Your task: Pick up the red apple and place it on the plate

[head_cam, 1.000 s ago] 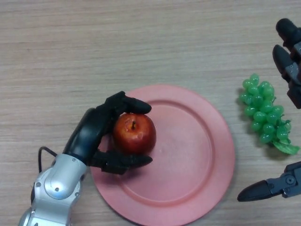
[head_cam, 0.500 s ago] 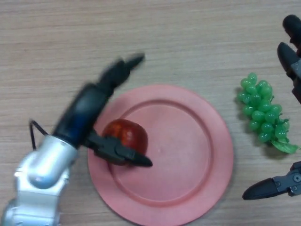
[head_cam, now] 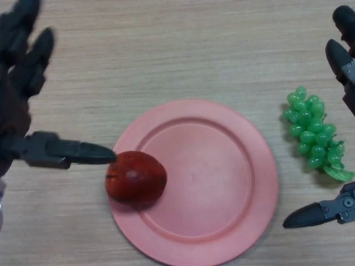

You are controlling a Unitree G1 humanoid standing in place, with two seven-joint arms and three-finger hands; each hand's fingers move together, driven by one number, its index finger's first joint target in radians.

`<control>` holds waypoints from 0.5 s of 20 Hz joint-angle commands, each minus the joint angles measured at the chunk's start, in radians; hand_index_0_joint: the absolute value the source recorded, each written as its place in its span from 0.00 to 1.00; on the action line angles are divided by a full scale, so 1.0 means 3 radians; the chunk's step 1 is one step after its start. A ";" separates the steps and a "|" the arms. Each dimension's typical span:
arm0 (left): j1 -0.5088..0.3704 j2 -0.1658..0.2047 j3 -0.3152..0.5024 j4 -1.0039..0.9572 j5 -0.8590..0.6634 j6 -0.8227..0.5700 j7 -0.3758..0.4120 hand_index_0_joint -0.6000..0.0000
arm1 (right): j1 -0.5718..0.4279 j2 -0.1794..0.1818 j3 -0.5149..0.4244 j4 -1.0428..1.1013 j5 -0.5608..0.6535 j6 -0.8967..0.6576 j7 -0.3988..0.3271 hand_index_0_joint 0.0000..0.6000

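Note:
The red apple [head_cam: 135, 178] lies tipped on its side on the left part of the pink plate [head_cam: 222, 177], at the rim. My left hand [head_cam: 22, 83] is at the far left, raised, open with fingers spread; its thumb [head_cam: 66, 152] points right, its tip close to the apple's upper left. It holds nothing. My right hand [head_cam: 344, 61] shows at the right edge, open, with its thumb [head_cam: 321, 213] low at the right.
A bunch of green grapes [head_cam: 312, 133] lies on the wooden table [head_cam: 166, 50] to the right of the plate, between my right hand's fingers and thumb.
My left hand has let go of the apple, opened and drawn back to the left. The apple has rolled left onto its side at the plate's rim.

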 commanded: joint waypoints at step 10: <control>-0.0019 0.0065 0.0119 -0.0199 0.0200 -0.0549 0.0124 1.00 | -0.0385 -0.0108 0.0161 -0.0066 0.0049 -0.0091 -0.0187 0.00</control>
